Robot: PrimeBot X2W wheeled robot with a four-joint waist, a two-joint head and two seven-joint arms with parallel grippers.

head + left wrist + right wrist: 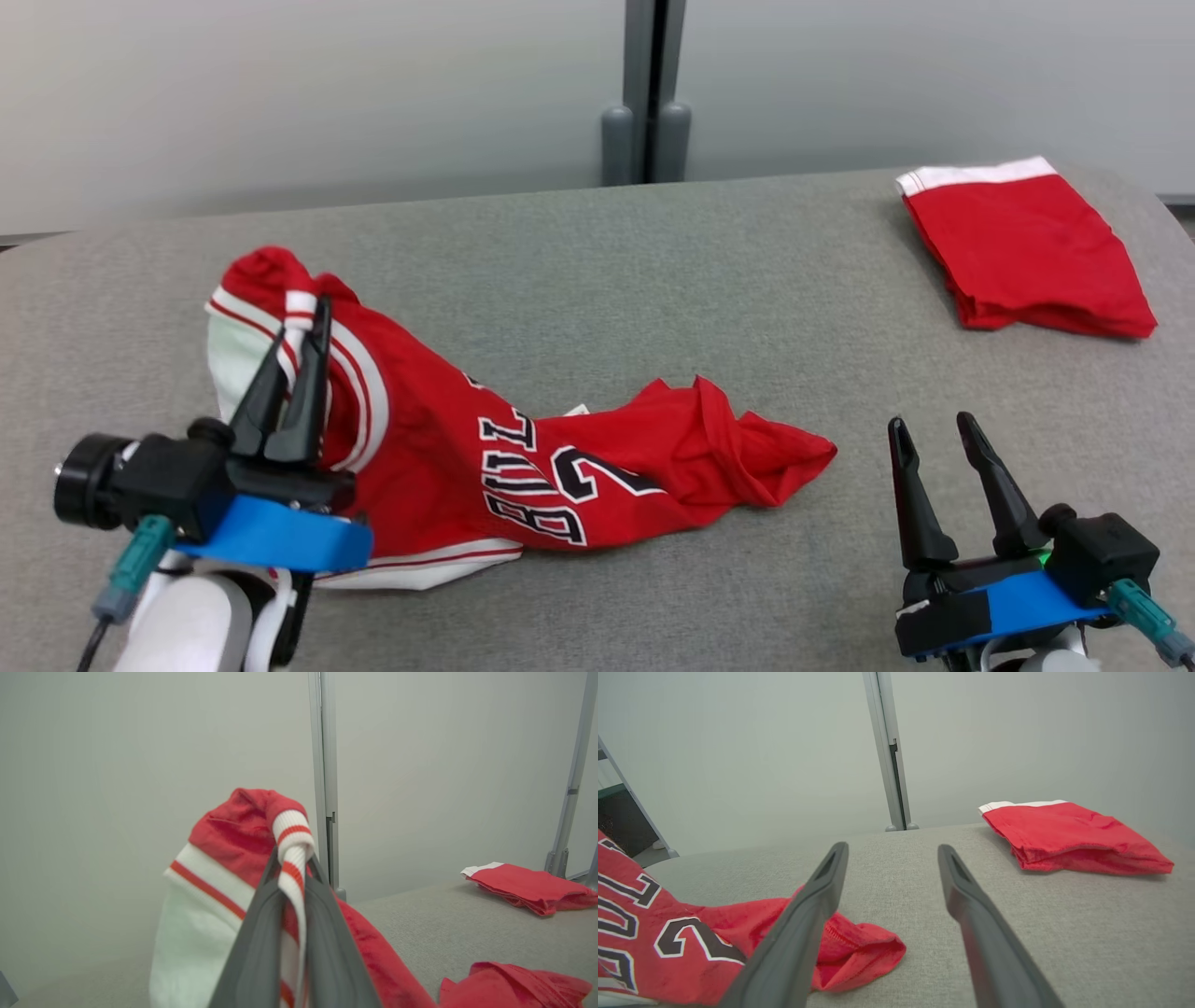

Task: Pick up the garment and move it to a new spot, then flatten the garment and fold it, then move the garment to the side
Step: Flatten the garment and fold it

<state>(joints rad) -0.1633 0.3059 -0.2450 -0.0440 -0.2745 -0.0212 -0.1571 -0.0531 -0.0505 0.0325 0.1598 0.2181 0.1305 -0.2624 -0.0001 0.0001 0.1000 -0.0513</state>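
The garment [485,448] is a red basketball jersey with white and red striped trim and black lettering, lying crumpled across the grey table. My left gripper [303,322] is shut on its striped trim at the left end and holds that part raised; the left wrist view has the trim [292,858] pinched between the two dark fingers. Further right, the jersey [668,947] trails loosely onto the surface. My right gripper [934,429] stands open at the lower right, a little right of the jersey's loose end, with nothing between its fingers [817,905].
A folded red garment with a white band [1022,247] lies at the table's far right corner. A grey post [647,93] rises behind the far edge of the grey table [653,280]. Pale walls stand behind.
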